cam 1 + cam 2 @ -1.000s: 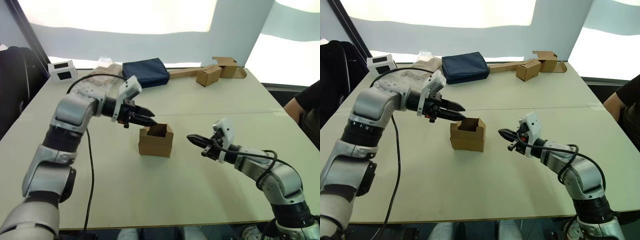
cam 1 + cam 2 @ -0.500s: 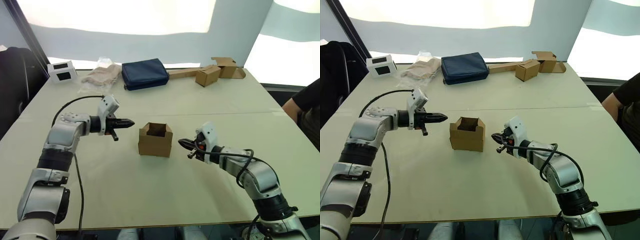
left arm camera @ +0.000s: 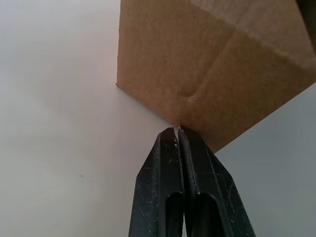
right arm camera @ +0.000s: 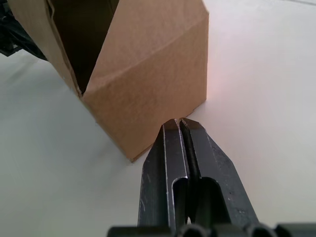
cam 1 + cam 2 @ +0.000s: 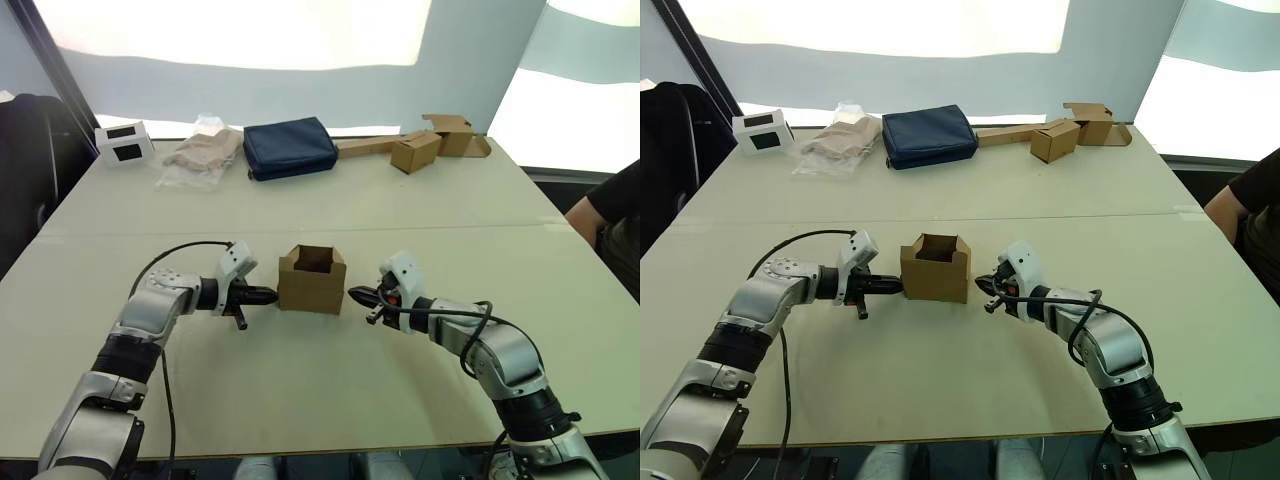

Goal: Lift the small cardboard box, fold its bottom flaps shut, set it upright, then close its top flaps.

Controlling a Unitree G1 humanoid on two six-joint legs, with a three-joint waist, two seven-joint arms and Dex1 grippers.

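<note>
The small cardboard box (image 5: 311, 286) stands on the table (image 5: 330, 390) with its mouth open upward. Its short top flaps (image 5: 290, 264) stand up around the rim, and the bottom flaps are hidden underneath. My left gripper (image 5: 270, 295) lies low over the table, shut, with its tips against the foot of the box's left wall (image 3: 207, 74). My right gripper (image 5: 353, 294) is also shut and empty, and its tips are just short of the box's right wall (image 4: 148, 94) near the bottom. The box sits between the two grippers.
Along the far edge lie a navy pouch (image 5: 291, 147), a clear bag of beige material (image 5: 203, 150), a small white device (image 5: 124, 142) and tan boxes on a cardboard strip (image 5: 420, 148). A person's arm (image 5: 612, 215) shows at the right edge.
My left gripper came down from the box's top left rim to the foot of its left wall. My right gripper slid left almost to the right wall. The box has not moved.
</note>
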